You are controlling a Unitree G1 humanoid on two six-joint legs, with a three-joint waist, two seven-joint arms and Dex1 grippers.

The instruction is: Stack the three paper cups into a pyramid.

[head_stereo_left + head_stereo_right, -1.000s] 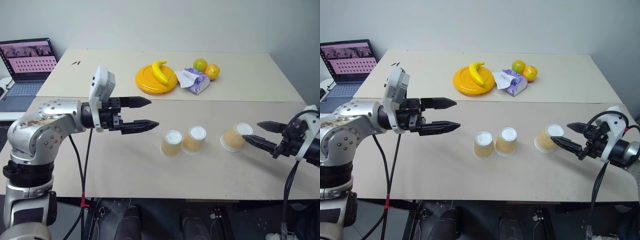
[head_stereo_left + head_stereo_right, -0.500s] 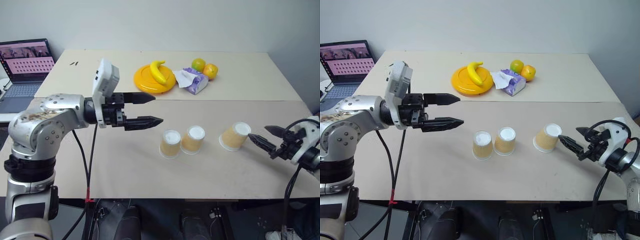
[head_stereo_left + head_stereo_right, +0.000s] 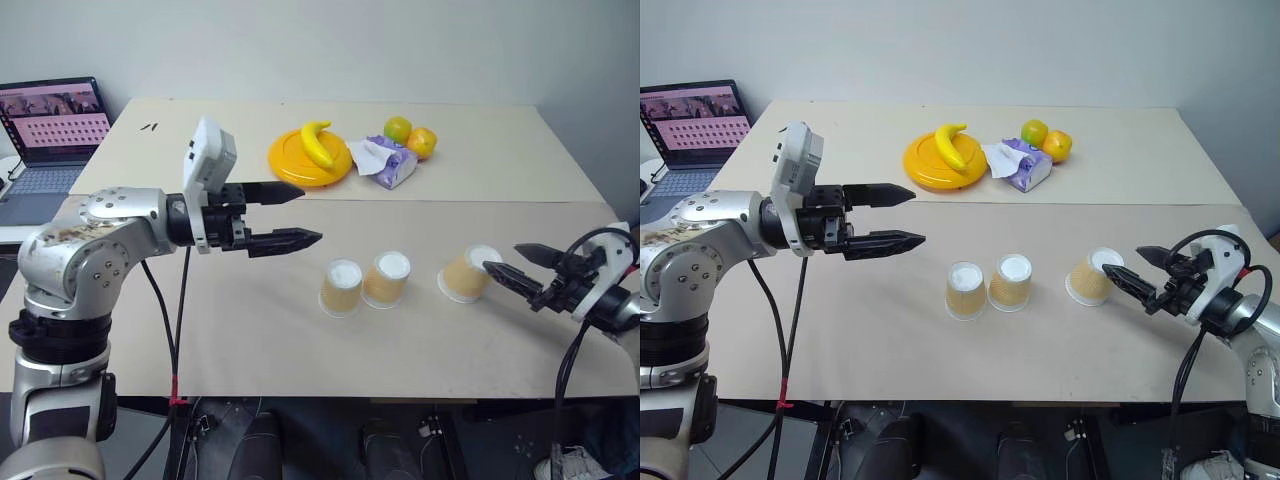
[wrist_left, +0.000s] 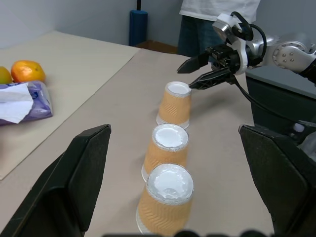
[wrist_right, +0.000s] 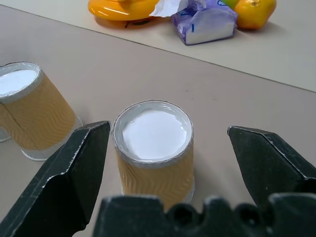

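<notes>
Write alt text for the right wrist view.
An upside-down paper cup stands on the table between the open right gripper's two black fingers, untouched. A second cup stands beside it; a yellow plate, purple tissue pack and orange lie beyond.

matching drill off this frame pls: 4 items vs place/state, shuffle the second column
Items:
1. right-hand tan paper cup
2. yellow banana
3. left gripper
4. purple tissue pack

Place/state:
A. lying on the round yellow plate
B. upside down on the near table, apart from the other two tan paper cups, the open right gripper close beside it
C. beside the two oranges on the far table
D. open, holding nothing, above the table to the left of the cups

Pairs: 1-B, 2-A, 3-D, 4-C
</notes>
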